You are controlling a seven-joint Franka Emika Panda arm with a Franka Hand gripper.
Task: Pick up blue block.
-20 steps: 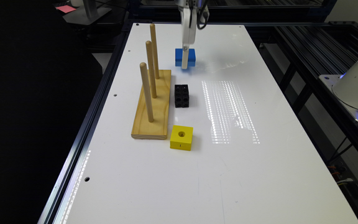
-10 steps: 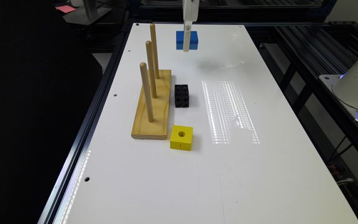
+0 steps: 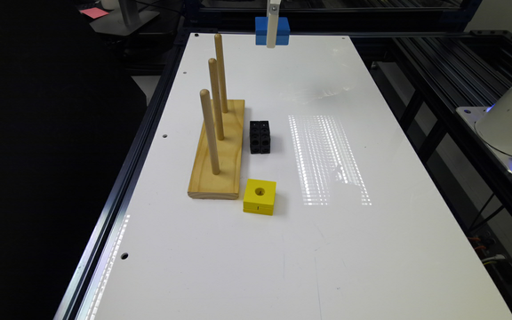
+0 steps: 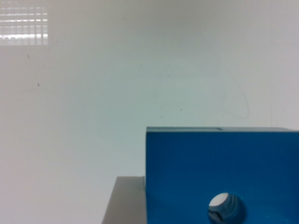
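The blue block [image 3: 281, 32] hangs in the air above the far end of the white table [image 3: 282, 249], with my gripper [image 3: 272, 41] shut on it. One white finger crosses the block's front face in the exterior view. Close up in the wrist view, the blue block [image 4: 219, 168] shows its round hole, and a grey finger [image 4: 125, 201] lies against its side. The table surface lies well below the block.
A wooden base with three upright pegs [image 3: 218, 146] stands on the exterior view's left. The black studded cube [image 3: 260, 136] sits beside it, and the yellow block with a hole [image 3: 260, 196] is nearer the front. A white robot base [image 3: 511, 120] is at the right edge.
The blue block has left the table and risen with my gripper, moving up toward the top of the exterior view. Nothing else has moved.
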